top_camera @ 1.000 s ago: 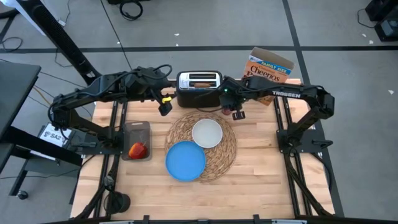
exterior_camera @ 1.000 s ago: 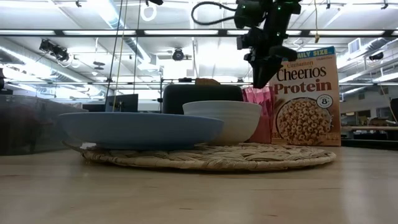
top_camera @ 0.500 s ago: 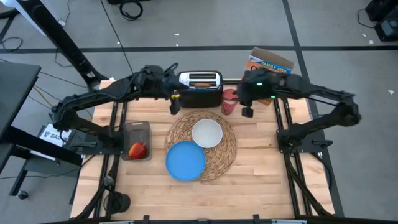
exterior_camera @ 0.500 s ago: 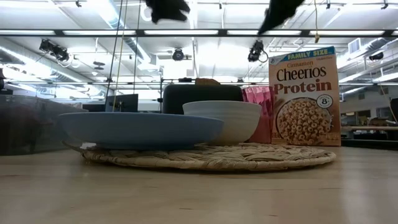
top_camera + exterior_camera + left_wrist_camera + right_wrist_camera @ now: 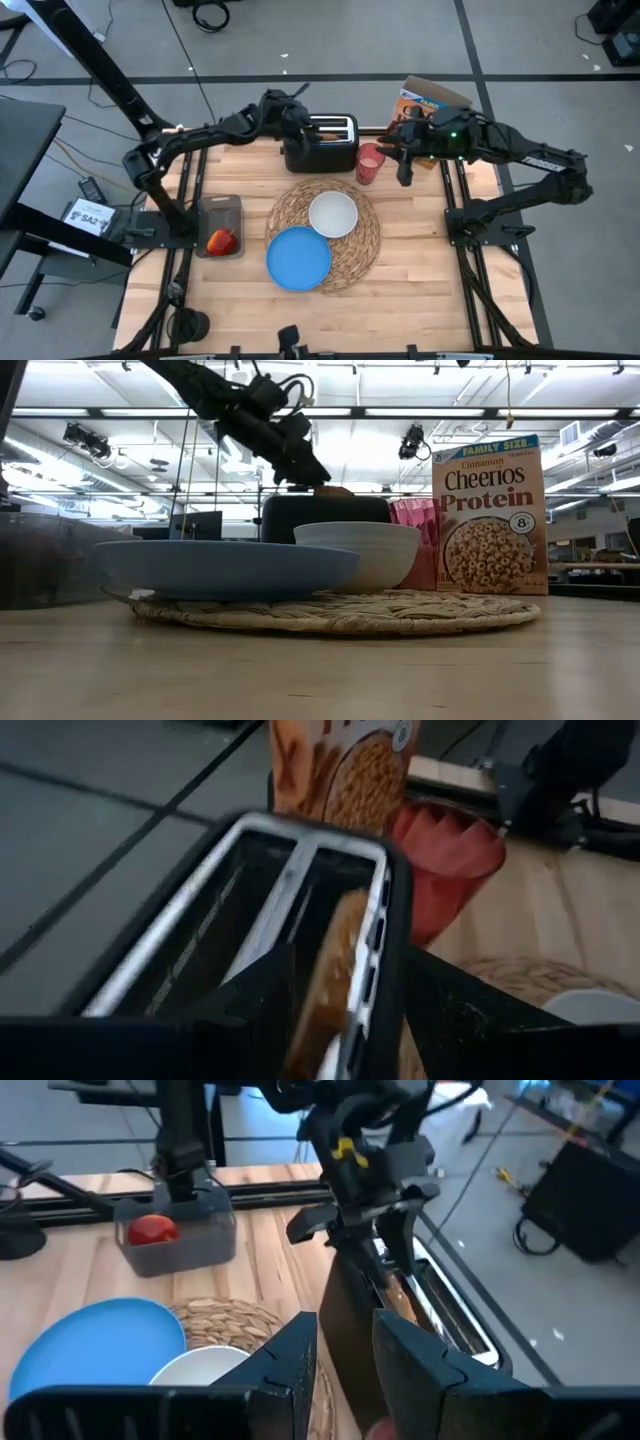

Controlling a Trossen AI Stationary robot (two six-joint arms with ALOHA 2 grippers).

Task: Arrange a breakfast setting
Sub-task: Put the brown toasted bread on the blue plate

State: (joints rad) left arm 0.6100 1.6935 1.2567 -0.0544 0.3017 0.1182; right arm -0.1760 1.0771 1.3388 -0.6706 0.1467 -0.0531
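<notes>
left gripper over the toaster slot, toast still sitting in it

the left gripper (image 5: pixel 385 1230) was right above the black-and-silver toaster (image 5: pixel 322 143) at the back of the wooden table (image 5: pixel 420 265), its fingers (image 5: pixel 250 1010) spread either side of the toast slice (image 5: pixel 330 975) that stood upright in one slot. couldn't tell if they actually touched the bread, so i won't call it a grip. the right gripper (image 5: pixel 403 172) hung well above and to the right of the translucent red cup (image 5: pixel 369 163), with a narrow gap between its fingers and nothing in them.

rest of the setting: round woven straw placemat (image 5: pixel 366 240) in the middle of the table, white bowl (image 5: pixel 332 214) on its far part, small blue plate (image 5: pixel 298 257) on the near edge, touching or almost touching the bowl. the cup stood between the toaster and the cheerios box (image 5: pixel 432 106), which was upright at the back right corner. red apple (image 5: pixel 220 241) lay in the grey rectangular tray (image 5: pixel 219 207), off to the left of the mat. didn't spot a spoon anywhere.
</notes>
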